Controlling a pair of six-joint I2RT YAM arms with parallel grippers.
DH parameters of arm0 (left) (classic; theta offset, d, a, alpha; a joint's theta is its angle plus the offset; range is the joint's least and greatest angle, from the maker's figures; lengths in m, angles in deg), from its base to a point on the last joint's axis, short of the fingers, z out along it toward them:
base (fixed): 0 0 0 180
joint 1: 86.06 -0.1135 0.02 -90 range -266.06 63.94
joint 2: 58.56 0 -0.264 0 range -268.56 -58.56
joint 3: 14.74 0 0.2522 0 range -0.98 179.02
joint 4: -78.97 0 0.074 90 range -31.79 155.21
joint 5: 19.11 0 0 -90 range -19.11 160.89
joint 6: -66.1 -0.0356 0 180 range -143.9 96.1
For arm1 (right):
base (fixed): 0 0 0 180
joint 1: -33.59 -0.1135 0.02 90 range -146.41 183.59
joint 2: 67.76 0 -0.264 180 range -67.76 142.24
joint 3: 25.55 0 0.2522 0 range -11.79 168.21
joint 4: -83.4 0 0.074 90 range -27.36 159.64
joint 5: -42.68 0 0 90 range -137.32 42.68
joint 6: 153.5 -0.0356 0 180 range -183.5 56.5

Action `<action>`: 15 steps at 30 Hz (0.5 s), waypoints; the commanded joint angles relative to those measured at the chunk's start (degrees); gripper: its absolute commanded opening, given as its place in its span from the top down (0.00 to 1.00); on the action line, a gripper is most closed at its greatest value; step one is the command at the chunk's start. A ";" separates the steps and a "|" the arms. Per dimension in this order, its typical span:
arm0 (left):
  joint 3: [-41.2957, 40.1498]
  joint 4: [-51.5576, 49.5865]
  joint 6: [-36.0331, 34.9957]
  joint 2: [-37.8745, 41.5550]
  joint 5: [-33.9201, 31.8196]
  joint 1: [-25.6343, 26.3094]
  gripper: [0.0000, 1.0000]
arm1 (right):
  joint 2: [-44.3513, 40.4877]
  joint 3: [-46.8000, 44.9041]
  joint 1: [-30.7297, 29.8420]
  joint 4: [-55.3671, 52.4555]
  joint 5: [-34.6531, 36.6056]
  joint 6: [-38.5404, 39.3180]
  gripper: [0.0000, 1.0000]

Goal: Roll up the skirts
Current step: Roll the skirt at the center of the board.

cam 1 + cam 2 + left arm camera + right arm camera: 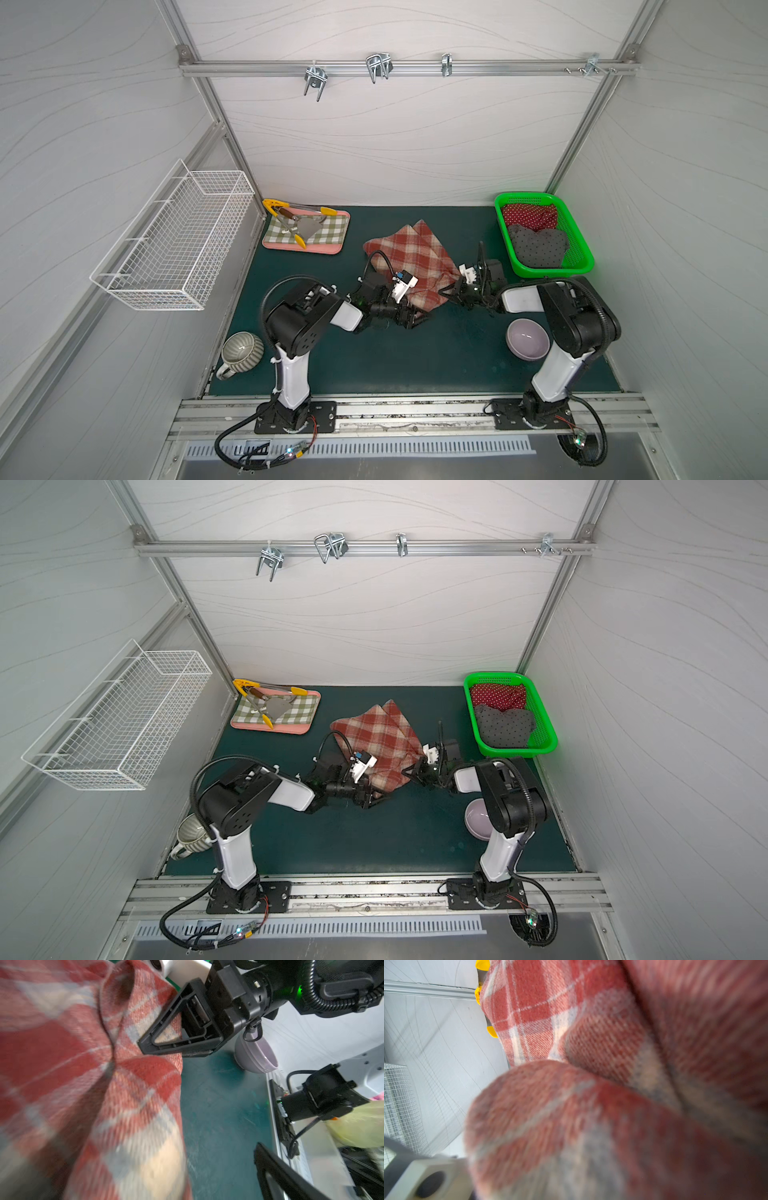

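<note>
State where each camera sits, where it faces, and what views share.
Both top views: overhead, looking down on the green tabletop; left arm and right arm show.
Left wrist: beside the plaid skirt, facing the right gripper pinching it; one own finger shows.
Right wrist: against the skirt; own fingers hidden.
Shared: the skirt.

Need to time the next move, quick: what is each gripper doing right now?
Left gripper: open, gripping nothing.
Right gripper: shut on the edge of the plaid skirt.
</note>
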 commanded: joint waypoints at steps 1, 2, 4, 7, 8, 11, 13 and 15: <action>-3.23 -5.79 -18.61 9.71 -25.43 7.24 0.02 | -2.67 -0.16 -0.25 -7.65 1.48 3.64 1.00; -4.46 -5.37 -24.97 11.79 -34.04 11.58 0.02 | -3.90 0.00 -0.31 -9.54 1.74 4.84 1.00; -5.77 -2.58 -35.45 13.50 -45.94 18.22 0.02 | -6.33 -0.01 -0.41 -12.57 2.21 6.48 1.00; -4.60 -1.59 -45.25 13.68 -54.84 24.16 0.02 | -9.37 -0.50 -0.28 -15.05 2.23 7.72 1.00; -4.40 -0.66 -47.55 13.36 -56.25 25.35 0.02 | -10.09 -0.75 -0.30 -15.45 2.06 7.75 1.00; -3.98 1.31 -52.01 12.05 -59.47 27.19 0.02 | -11.77 -1.22 -0.32 -16.34 1.44 7.96 1.00; -4.07 3.84 -55.25 10.93 -63.22 28.23 0.02 | -12.29 -1.51 -0.25 -16.49 1.02 7.98 1.00; -5.00 11.45 -58.75 9.42 -70.52 28.90 0.02 | -12.16 -1.60 -0.20 -16.71 0.70 8.21 1.00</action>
